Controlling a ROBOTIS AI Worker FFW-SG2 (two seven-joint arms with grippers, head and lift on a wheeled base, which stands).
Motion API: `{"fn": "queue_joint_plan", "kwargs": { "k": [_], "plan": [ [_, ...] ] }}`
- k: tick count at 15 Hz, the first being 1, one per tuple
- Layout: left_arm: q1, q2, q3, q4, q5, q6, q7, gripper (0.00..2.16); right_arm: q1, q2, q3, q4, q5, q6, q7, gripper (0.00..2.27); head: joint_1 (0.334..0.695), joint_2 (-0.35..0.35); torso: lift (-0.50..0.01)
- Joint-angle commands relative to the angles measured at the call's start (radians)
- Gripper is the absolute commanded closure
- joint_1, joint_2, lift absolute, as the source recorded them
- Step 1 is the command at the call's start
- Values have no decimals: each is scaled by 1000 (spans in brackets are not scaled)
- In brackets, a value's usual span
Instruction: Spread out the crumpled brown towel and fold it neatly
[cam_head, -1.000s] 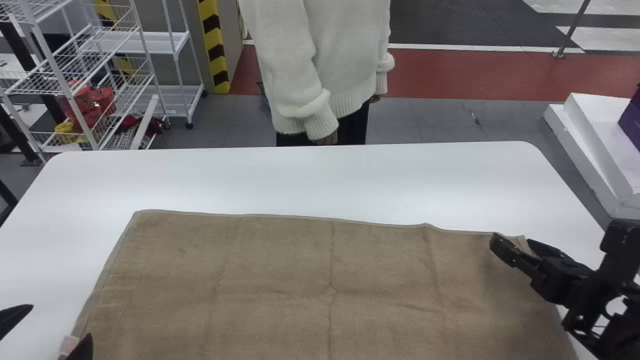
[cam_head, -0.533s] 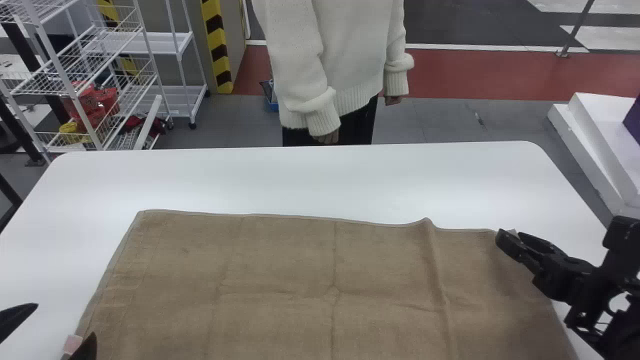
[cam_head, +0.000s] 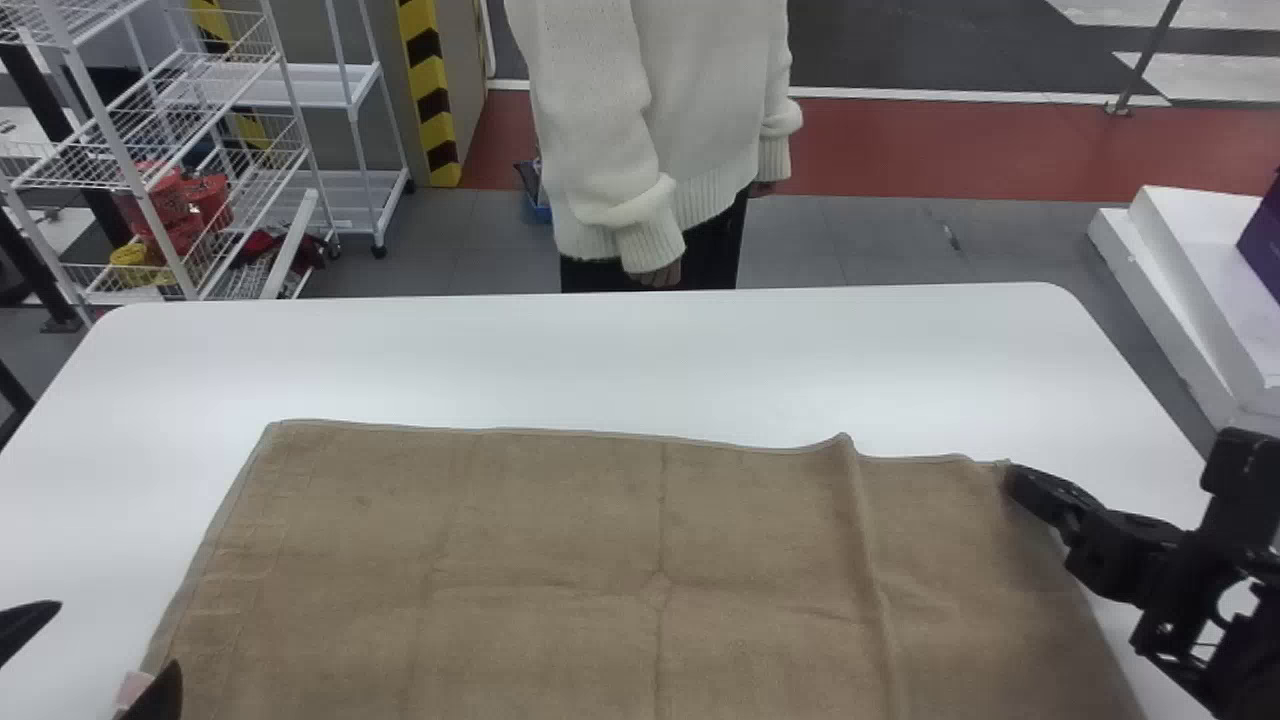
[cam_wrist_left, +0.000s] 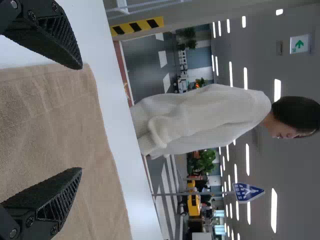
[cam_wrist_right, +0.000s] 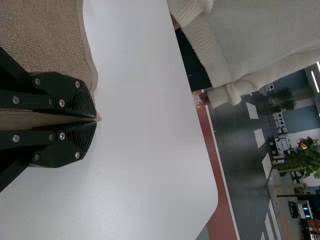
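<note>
The brown towel (cam_head: 560, 560) lies spread over the near part of the table, flat but for a raised ridge toward its right side. At its far right corner is my right gripper (cam_head: 1012, 472); in the right wrist view that gripper (cam_wrist_right: 96, 119) is shut with towel cloth between its fingers. My left gripper (cam_head: 105, 650) stands open at the towel's left edge, near a pale tag (cam_head: 136, 688). In the left wrist view the left gripper (cam_wrist_left: 81, 119) has its fingers wide apart, with the towel (cam_wrist_left: 50, 125) beyond them.
The white table (cam_head: 620, 360) extends beyond the towel's far edge. A person in a white sweater stands behind it. White wire shelves (cam_head: 170, 160) are at the back left, and a white block (cam_head: 1190, 300) stands past the table's right side.
The right gripper has closed on the far right corner and drawn it slightly toward the towel's middle. The ridge on the towel's right side has grown taller. The left gripper has stayed nearly still.
</note>
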Motion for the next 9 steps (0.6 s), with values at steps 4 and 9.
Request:
{"fn": "queue_joint_plan", "kwargs": {
  "k": [4, 9],
  "plan": [
    [-5, -3, -45, -56, -9, 59, 26, 90, 28, 1, -30, -42, -22, 1, 0, 1170, 695, -54, -128],
    [-78, -3, -127, -156, -125, 326, 51, 90, 98, 8, -67, -156, -55, 1, 19, 1170, 695, -107, -128]
  ]
}}
